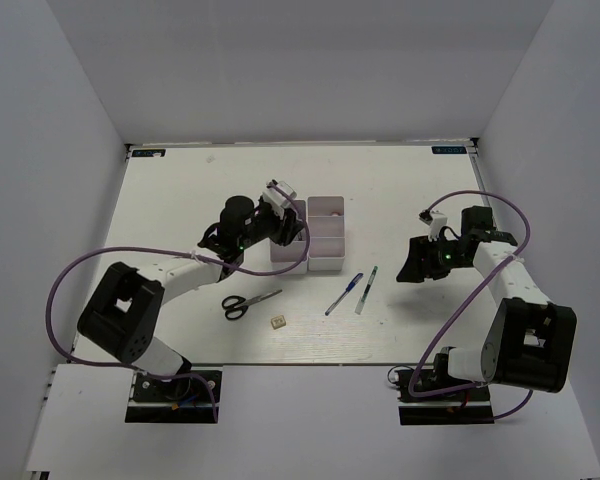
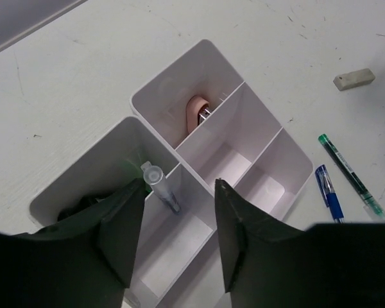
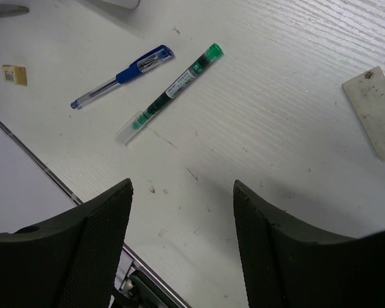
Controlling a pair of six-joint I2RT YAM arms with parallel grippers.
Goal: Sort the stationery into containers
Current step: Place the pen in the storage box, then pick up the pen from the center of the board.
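The white containers (image 1: 326,265) stand mid-table, two columns of compartments (image 2: 169,70). My left gripper (image 1: 286,226) hovers over the left column, open and empty (image 2: 178,192). A clear, colourless tube-like object leans in a left-column compartment just below its fingers. The black-handled scissors (image 1: 250,303) and tiny beige block (image 1: 277,322) lie in front of the bins. The blue pen (image 1: 344,294) (image 3: 120,75) and dark slim pen (image 1: 366,290) (image 3: 169,93) lie side by side. The white eraser (image 3: 374,110) (image 2: 354,78) lies apart. My right gripper (image 1: 412,268) is open over bare table (image 3: 183,189).
A pinkish rounded object (image 2: 196,113) sits in the far compartment of the right column. White walls enclose the table on three sides. The table's near edge with a metal rail (image 3: 45,168) runs just below my right gripper. Purple cables loop beside both arms.
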